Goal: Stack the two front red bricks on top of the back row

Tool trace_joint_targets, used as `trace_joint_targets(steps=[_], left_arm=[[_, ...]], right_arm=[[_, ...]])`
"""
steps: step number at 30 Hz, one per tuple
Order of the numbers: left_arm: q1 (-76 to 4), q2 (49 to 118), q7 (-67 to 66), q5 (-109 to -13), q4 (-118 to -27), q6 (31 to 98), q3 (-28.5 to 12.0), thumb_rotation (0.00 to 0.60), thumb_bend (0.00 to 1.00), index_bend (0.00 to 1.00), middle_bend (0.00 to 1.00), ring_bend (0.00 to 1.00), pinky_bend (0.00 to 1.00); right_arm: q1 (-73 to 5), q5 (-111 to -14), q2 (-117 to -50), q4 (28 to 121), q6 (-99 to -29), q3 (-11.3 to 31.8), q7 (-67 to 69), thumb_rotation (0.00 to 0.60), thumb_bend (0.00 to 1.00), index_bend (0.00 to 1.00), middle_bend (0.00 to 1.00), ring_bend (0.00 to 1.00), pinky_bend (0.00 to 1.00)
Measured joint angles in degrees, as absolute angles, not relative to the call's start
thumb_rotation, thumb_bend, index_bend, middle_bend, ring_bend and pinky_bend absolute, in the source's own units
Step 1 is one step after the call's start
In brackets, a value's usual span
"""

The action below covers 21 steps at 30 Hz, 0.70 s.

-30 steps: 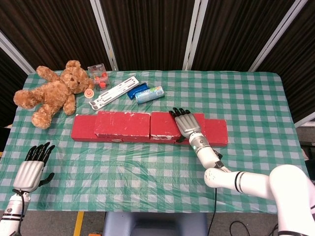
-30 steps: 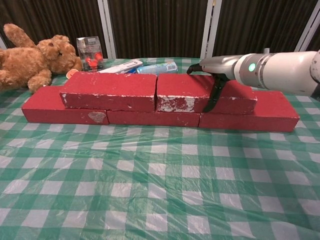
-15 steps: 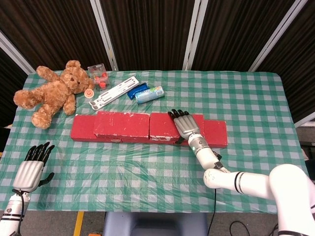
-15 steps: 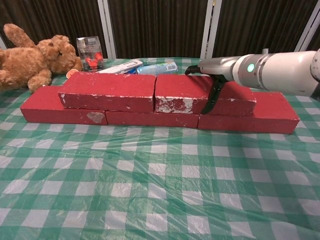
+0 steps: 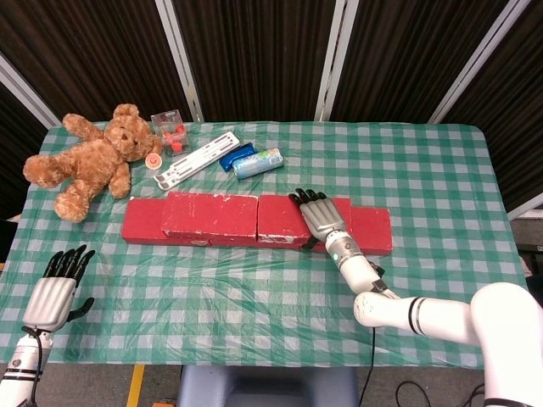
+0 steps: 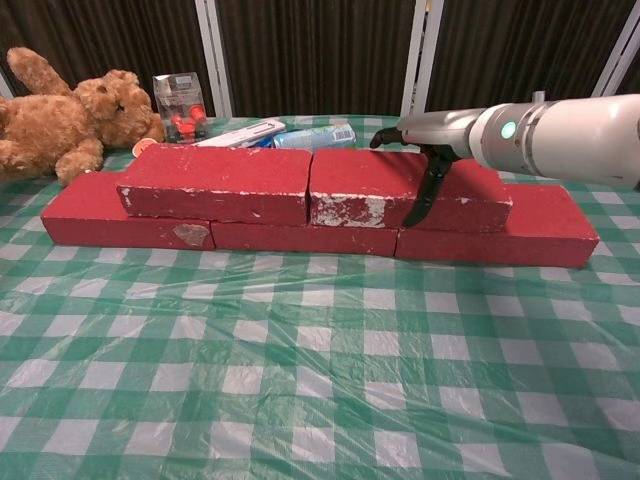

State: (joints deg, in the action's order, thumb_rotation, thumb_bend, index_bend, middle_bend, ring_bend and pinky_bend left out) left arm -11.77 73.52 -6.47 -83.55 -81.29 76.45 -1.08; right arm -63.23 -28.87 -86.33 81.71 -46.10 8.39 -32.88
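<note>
Two upper red rectangular bricks (image 6: 215, 182) (image 6: 405, 187) sit end to end atop back row of red bricks (image 6: 480, 238). Right hand (image 5: 321, 214) lies flat on right upper brick, thumb down its front face. Left hand (image 5: 55, 288) open, well apart front-left. Small clear plastic box (image 5: 168, 126) w/ red-orange bits behind row, beside brown teddy bear (image 5: 89, 161)

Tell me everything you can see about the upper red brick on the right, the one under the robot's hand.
The upper right brick is a red rectangular block with white scuffs along its front lower edge. It lies flat on the bottom row, end to end with the upper left brick. The right hand rests on top, thumb hooked down its front face.
</note>
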Motion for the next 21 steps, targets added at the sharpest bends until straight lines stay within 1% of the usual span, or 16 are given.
trace_joint_targets(steps=[11, 13, 16, 18, 21], left_arm=[[-11.7, 73.5, -6.5, -83.9, -81.4, 76.7, -0.9, 0.600, 0.29, 0.00, 0.00, 0.00, 0.06], [-11.7, 73.5, -6.5, -84.1, -81.5, 76.8, -0.9, 0.600, 0.29, 0.00, 0.00, 0.00, 0.06], [-11.6, 73.4, -6.5, -84.3, -81.5, 77.3, -0.9, 0.600, 0.29, 0.00, 0.00, 0.00, 0.06], [-11.4, 73.4, -6.4, -84.5, -81.5, 77.7, -0.9, 0.600, 0.29, 0.00, 0.00, 0.00, 0.06], [-11.2, 73.3, -6.4, -84.9, -81.7, 78.3, -0.8, 0.600, 0.29, 0.00, 0.00, 0.00, 0.06]], right_arm=[[-63.2, -28.7, -85.7, 82.9, -47.2, 8.2, -33.0, 0.600, 0.09, 0.00, 0.10, 0.09, 0.22], [-63.0, -29.0, -85.3, 83.4, -47.6, 8.3, -32.7, 0.600, 0.09, 0.00, 0.08, 0.06, 0.18], [-62.1, -30.3, -83.9, 85.2, -48.9, 8.3, -31.9, 0.600, 0.09, 0.00, 0.02, 0.00, 0.09], [-61.1, -31.9, -82.6, 86.8, -50.0, 8.2, -31.2, 0.600, 0.09, 0.00, 0.00, 0.00, 0.06], [-58.7, -36.1, -79.8, 90.1, -52.2, 7.8, -29.3, 0.600, 0.09, 0.00, 0.00, 0.00, 0.03]])
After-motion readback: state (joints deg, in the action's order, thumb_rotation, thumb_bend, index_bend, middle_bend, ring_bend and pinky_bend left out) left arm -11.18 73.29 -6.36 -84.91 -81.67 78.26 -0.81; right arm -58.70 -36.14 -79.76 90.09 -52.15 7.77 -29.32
